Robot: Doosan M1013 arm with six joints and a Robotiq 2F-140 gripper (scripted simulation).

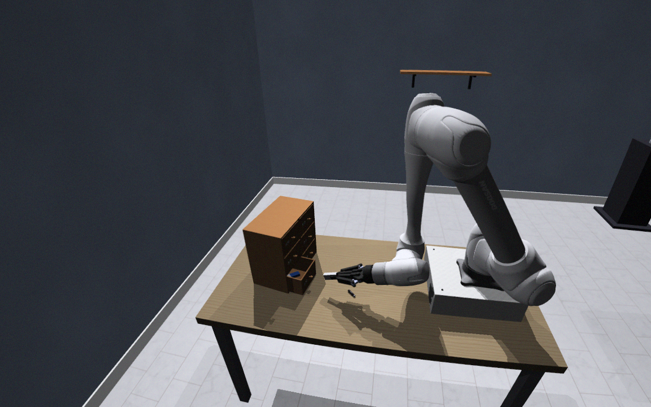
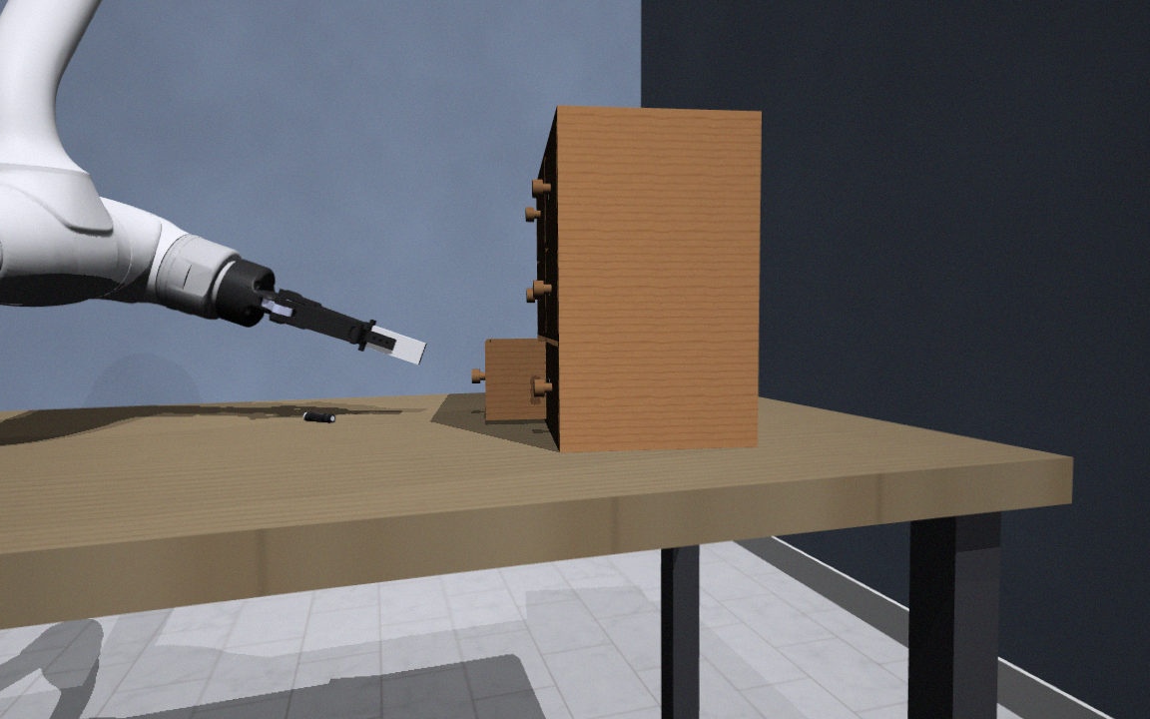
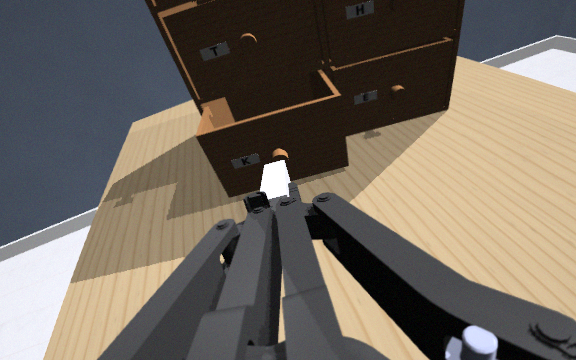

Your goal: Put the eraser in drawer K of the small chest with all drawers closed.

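The small wooden chest [image 1: 280,242] stands at the table's left end. Its bottom drawer marked K [image 3: 273,142] is pulled partly out; it also shows in the top view [image 1: 301,276] and the exterior view [image 2: 515,379]. A blue eraser [image 1: 295,273] lies inside that drawer. My gripper [image 1: 329,276] is shut with nothing between its white pads. It hovers above the table, a short way in front of the K drawer's knob [image 3: 280,153], pointing at it. It also shows in the exterior view [image 2: 404,346] and the wrist view [image 3: 274,180].
A small dark cylinder [image 1: 351,293] lies on the table below my wrist; it also shows in the exterior view [image 2: 319,416]. The arm's grey base block [image 1: 469,288] stands at the right. The drawers T [image 3: 214,51], H [image 3: 360,9] and the one right of K [image 3: 366,96] are pushed in.
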